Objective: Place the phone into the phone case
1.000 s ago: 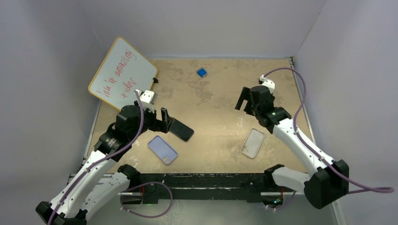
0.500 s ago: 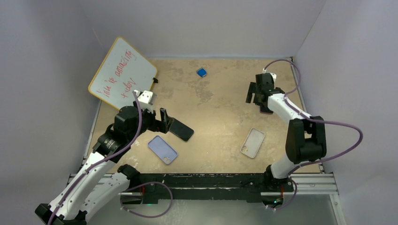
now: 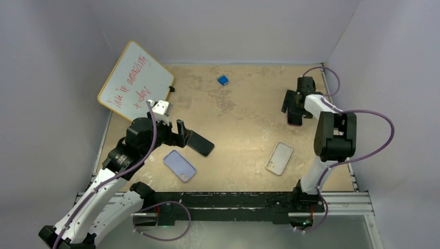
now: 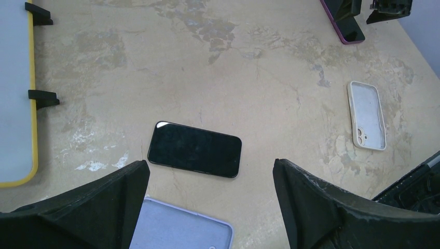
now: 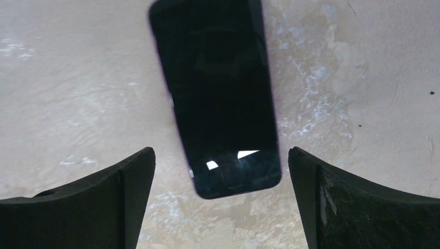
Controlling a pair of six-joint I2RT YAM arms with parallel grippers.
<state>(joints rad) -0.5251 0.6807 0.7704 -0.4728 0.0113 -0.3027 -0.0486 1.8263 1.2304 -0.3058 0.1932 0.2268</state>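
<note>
The left arm's fingers [image 4: 93, 207] are spread wide and hold nothing. Seen from the left wrist, a black slab phone [image 4: 194, 149] lies screen-up and flat on the mottled tan worktop [image 3: 244, 109], in the gap between the two fingers and touching neither. Just beside its near long edge lies a lavender rectangular phone case [image 4: 179, 231]; the top view shows it close to the phone, on the side of the arm bases.

The right arm's fingers [image 5: 104, 192] are also wide apart and grip nothing. Between them, flat on the worktop, lies a second dark-screened phone with a purple rim [image 5: 223, 98], clear of both fingers. It sits near the right edge of the worktop, towards the back.

An off-white rectangular phone case [image 3: 279, 158] lies open side up at the near right, well apart from both phones. A yellow-framed whiteboard with red handwriting [image 3: 136, 80] leans at the far left, and a small blue square object [image 3: 223, 80] rests near the back wall.
</note>
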